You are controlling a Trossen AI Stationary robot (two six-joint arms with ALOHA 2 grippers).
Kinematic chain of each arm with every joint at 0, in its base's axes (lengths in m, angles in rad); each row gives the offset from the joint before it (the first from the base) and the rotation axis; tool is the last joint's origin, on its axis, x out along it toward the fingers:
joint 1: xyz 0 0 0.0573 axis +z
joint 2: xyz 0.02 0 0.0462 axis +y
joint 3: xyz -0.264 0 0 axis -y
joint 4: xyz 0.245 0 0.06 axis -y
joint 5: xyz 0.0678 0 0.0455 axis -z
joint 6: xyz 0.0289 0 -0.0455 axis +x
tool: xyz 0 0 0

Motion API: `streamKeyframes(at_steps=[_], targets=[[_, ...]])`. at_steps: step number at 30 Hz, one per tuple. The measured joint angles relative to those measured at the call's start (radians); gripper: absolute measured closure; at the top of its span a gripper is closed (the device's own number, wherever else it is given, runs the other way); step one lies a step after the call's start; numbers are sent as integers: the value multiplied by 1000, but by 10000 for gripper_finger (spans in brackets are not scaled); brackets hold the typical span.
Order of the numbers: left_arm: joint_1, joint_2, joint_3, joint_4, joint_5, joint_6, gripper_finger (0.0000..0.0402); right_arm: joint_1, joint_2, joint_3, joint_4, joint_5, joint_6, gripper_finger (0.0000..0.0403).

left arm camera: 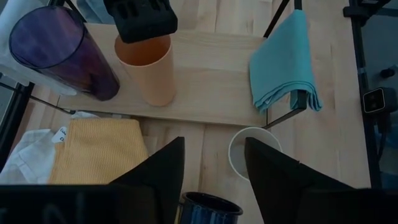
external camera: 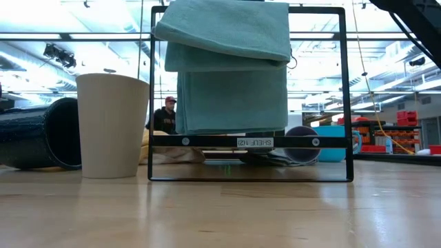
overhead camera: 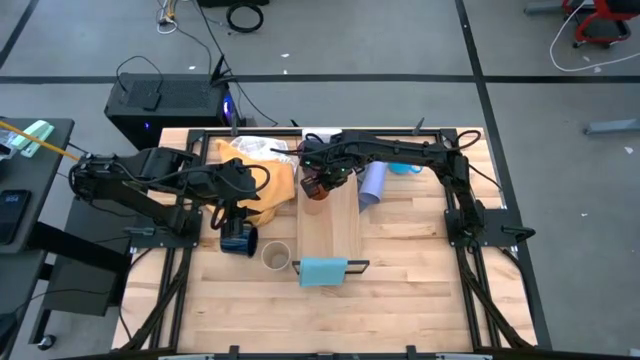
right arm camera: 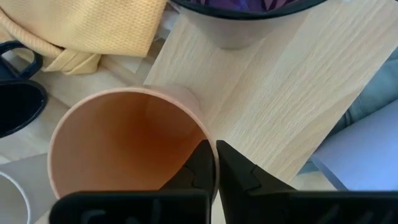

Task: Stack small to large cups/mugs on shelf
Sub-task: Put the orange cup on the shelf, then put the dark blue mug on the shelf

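An orange cup point(left arm camera: 146, 68) stands upright on the shelf point(overhead camera: 338, 225), with my right gripper point(right arm camera: 216, 165) shut on its rim from above. Behind it on the shelf stands the dark purple tumbler point(left arm camera: 56, 53). To the shelf's right a lavender cup point(overhead camera: 372, 182) lies on its side on the table, beside a bright blue mug point(overhead camera: 405, 167). Left of the shelf, a navy mug point(overhead camera: 238, 240) lies on its side and a beige cup point(overhead camera: 276, 257) stands upright. My left gripper point(left arm camera: 211, 168) hangs open above the navy mug, touching nothing. My right gripper pinches the orange cup's rim point(right arm camera: 207, 138), one finger inside the cup and one outside. The fingers come from above, pointing steeply down. The cup stands upright with its base on the shelf.
A yellow cloth point(overhead camera: 265, 165) lies bunched at the shelf's far left, with a white piece point(left arm camera: 28, 155) beside it. A light-blue cloth point(external camera: 227, 62) hangs over the black frame at the shelf's near end. A person point(external camera: 165, 114) shows in the room beyond.
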Motion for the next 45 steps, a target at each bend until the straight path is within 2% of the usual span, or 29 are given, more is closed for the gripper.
streamKeyframes(at_steps=[30, 45], targets=[[0, 0, 0, -4, 0, 0, 228, 8, 0, 0, 41, -12, -46, 341], [0, 0, 0, -4, 0, 0, 225, 9, 0, 0, 54, -27, -72, 291]])
